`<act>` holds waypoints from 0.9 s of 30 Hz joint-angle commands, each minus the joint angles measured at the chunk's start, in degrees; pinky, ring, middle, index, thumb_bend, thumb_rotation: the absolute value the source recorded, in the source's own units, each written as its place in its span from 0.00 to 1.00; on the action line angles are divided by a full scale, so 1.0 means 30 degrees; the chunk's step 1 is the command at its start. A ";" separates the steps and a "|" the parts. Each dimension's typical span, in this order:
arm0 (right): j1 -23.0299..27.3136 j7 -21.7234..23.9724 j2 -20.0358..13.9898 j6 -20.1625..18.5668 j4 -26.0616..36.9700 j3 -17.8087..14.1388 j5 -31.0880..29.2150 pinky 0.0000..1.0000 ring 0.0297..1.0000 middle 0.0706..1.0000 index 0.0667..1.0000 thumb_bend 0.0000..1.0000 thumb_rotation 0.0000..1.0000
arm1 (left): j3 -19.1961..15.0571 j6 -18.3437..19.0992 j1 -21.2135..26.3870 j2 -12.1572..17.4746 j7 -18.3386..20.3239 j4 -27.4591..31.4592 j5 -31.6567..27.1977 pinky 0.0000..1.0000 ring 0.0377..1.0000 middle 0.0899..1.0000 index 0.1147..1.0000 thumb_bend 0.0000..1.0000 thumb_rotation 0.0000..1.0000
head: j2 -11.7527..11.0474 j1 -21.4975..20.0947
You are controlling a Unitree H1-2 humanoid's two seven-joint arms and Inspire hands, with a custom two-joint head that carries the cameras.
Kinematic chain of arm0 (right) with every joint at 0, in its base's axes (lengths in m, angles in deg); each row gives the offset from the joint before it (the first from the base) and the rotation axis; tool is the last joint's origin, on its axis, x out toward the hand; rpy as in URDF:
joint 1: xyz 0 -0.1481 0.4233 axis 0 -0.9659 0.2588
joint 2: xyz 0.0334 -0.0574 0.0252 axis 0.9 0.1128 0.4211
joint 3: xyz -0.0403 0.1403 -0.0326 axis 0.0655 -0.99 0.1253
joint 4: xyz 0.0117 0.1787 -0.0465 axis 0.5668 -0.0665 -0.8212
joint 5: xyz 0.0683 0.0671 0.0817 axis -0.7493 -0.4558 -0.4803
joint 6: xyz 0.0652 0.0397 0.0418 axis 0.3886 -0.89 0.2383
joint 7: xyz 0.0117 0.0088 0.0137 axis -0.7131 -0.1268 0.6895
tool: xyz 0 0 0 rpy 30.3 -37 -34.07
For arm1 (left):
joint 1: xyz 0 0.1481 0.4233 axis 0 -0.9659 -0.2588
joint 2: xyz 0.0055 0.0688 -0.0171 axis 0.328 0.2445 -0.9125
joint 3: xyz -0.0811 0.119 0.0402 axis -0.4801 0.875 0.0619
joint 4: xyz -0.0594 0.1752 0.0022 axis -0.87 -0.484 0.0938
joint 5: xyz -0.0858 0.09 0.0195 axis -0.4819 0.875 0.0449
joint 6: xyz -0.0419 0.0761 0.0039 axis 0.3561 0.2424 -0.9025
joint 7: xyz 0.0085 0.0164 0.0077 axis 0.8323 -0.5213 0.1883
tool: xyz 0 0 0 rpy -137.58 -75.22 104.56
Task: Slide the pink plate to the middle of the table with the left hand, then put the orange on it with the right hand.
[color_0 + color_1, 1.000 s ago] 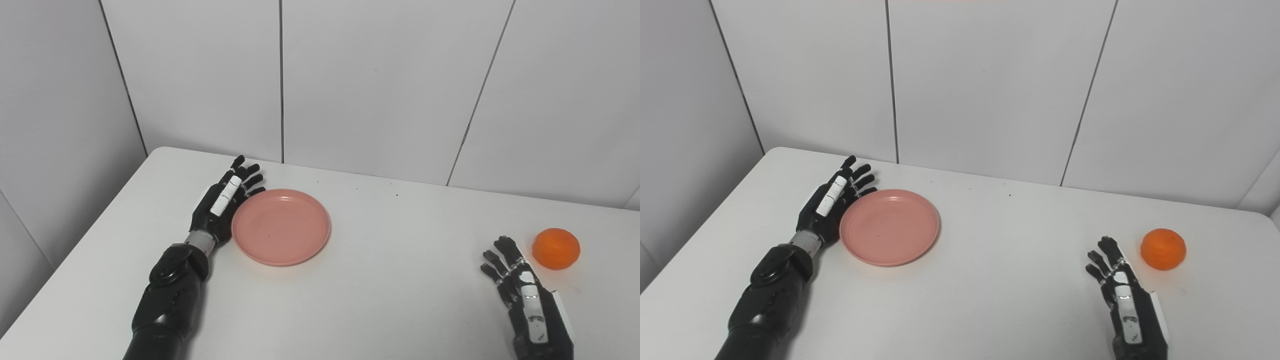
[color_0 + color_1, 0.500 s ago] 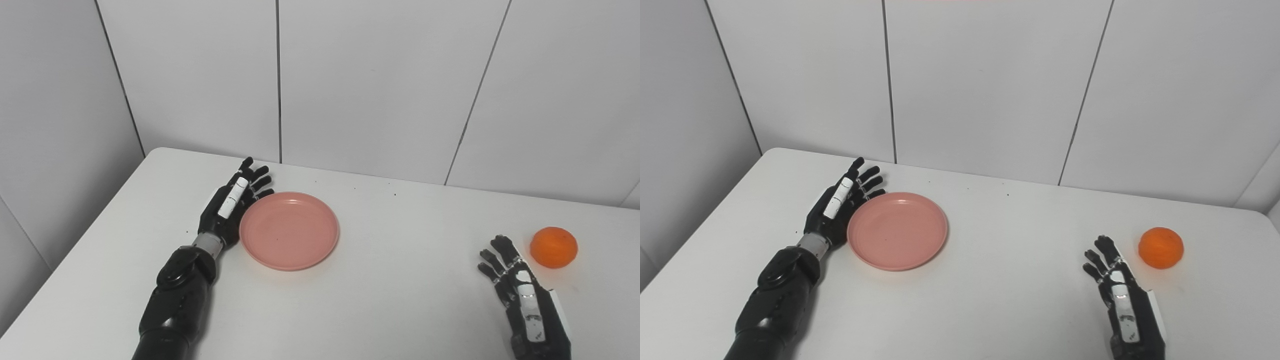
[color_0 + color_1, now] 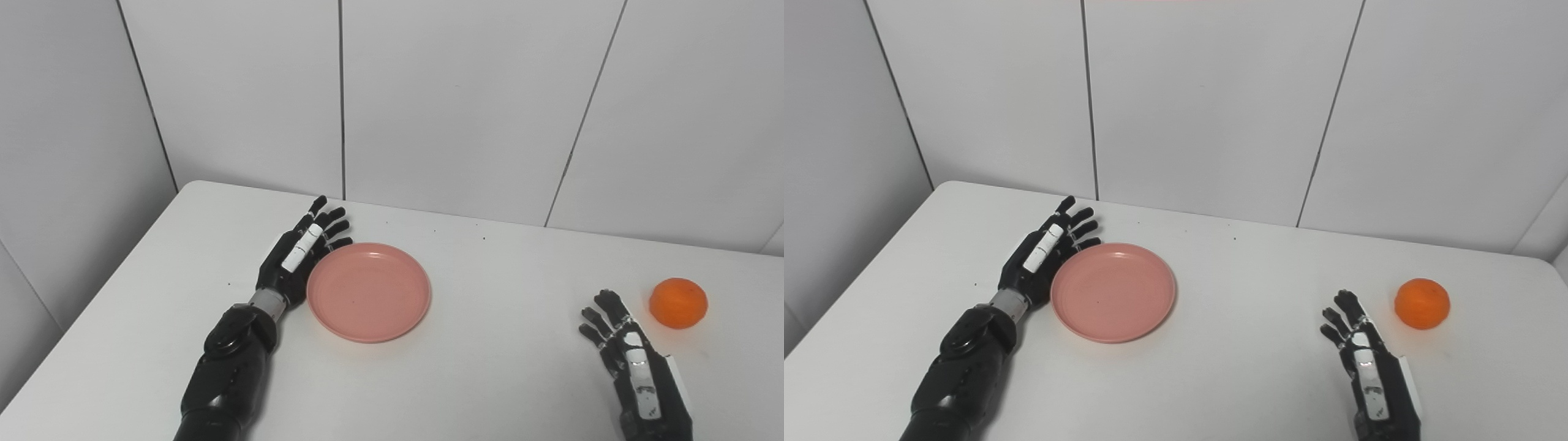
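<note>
Left eye view: pink plate (image 3: 369, 291) slid right.

A white table (image 3: 490, 380) with rounded corners stands in a corner — pale grey panelled walls (image 3: 459, 104) behind and at left, dark seams between panels.

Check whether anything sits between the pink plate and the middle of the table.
Nothing visible does. The table is bare to the right of the pink plate; the orange and right hand sit far right.
</note>
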 commanded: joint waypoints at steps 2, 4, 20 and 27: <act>-0.1432 -0.0068 0.0768 -0.0340 -0.1129 0.0420 -0.0080 0.88 0.89 0.93 0.89 0.80 0.88 | 0.0375 0.1070 -0.0550 -0.0340 -0.0620 -0.0145 0.0602 0.79 0.88 0.88 0.97 0.86 0.55 | 0.0083 -0.0163; -0.1435 -0.0101 0.0796 -0.0441 -0.1061 0.0437 -0.0068 0.88 0.89 0.93 0.89 0.80 0.88 | 0.0420 0.1059 -0.0617 -0.0465 -0.0835 -0.0026 0.0759 0.80 0.88 0.88 0.97 0.88 0.55 | 0.0102 -0.0233; -0.1309 -0.0639 0.1346 -0.0558 -0.0898 0.0953 0.0482 0.86 0.87 0.91 0.87 0.83 0.86 | 0.0802 0.2137 -0.1079 -0.1022 -0.1507 0.1494 0.0737 0.89 0.90 0.88 0.99 0.91 0.54 | 0.0464 -0.2841; -0.1141 -0.1044 0.1770 -0.0306 -0.1211 0.1257 0.1098 0.84 0.86 0.90 0.87 0.84 0.87 | 0.0806 0.1813 -0.0895 -0.1234 -0.1323 0.0839 0.0589 0.92 0.93 0.91 1.00 0.89 0.55 | 0.0419 -0.3992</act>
